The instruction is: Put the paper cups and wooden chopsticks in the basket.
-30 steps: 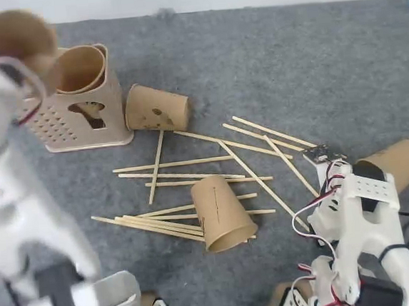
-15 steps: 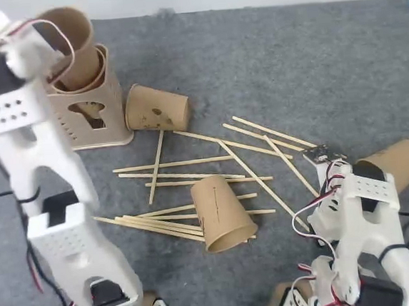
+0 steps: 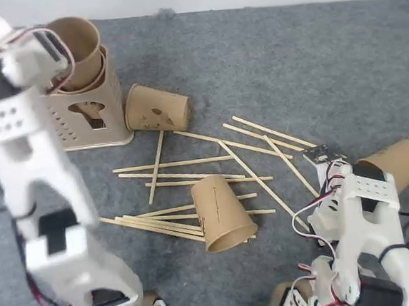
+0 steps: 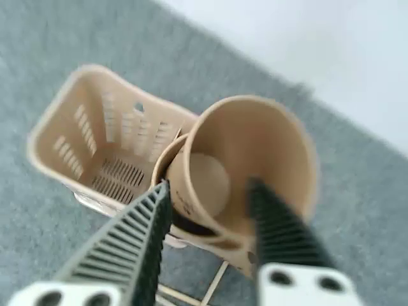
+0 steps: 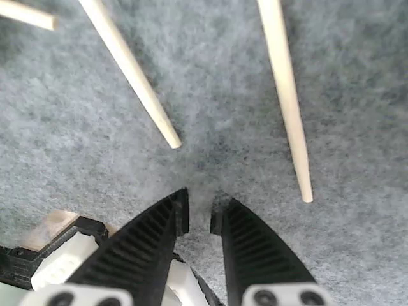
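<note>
Paper cup (image 4: 268, 140) sits nested in basket (image 4: 70, 115), far-left corner of mat (image 3: 289, 59); my left gripper (image 4: 207, 188) spread astride its wall. Right gripper (image 5: 199, 207) near-closed, empty. Loose cups (image 3: 222, 212) light, crushable: I'd pinch rims gently.

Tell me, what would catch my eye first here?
Probably the brown paper cup standing in another cup inside the beige basket at the far left, with the left gripper open just over it. Next, the wooden chopsticks strewn across the grey carpet, with three more cups lying on their sides.
</note>
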`<state>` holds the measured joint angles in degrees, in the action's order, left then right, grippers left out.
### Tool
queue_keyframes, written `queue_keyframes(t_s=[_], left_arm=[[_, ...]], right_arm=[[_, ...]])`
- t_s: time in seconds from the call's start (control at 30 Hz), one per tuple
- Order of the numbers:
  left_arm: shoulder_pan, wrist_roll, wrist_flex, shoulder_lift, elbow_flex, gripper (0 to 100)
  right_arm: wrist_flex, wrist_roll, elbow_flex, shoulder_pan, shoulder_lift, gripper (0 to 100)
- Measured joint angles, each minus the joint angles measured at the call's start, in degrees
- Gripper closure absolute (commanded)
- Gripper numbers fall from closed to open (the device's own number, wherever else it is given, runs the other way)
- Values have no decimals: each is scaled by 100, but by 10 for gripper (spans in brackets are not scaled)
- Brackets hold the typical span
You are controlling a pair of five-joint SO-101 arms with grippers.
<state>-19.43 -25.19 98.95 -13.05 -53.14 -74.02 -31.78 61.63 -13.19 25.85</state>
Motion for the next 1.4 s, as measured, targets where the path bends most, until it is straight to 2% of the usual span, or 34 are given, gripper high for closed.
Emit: queue_keyframes(t_s=[0.23,0.43,0.53,0.63,0.77,0.87,1.0,1.23,1.3,1.4], left_arm=[[-545,0,0,2549,1055,721],[-1398,220,-79,4413,3754,720],[-1635,633,-976,5029,5574,720],[-1776,730,-2136,5538,7235,720],[-1943,756,-2936,6110,8308,720],[-1943,765,-3095,6127,8308,721],[-1916,774,-2936,5275,7657,730],[-1732,818,-1741,2716,5442,994],[-1644,1081,-1495,2163,4818,989],[-1310,1864,-1292,1644,4158,990]], right_arm=[[0,0,0,0,0,929],[0,0,0,0,0,929],[0,0,0,0,0,929],[0,0,0,0,0,929],[0,0,0,0,0,929],[0,0,0,0,0,929],[0,0,0,0,0,929],[0,0,0,0,0,929],[0,0,0,0,0,929],[0,0,0,0,0,929]])
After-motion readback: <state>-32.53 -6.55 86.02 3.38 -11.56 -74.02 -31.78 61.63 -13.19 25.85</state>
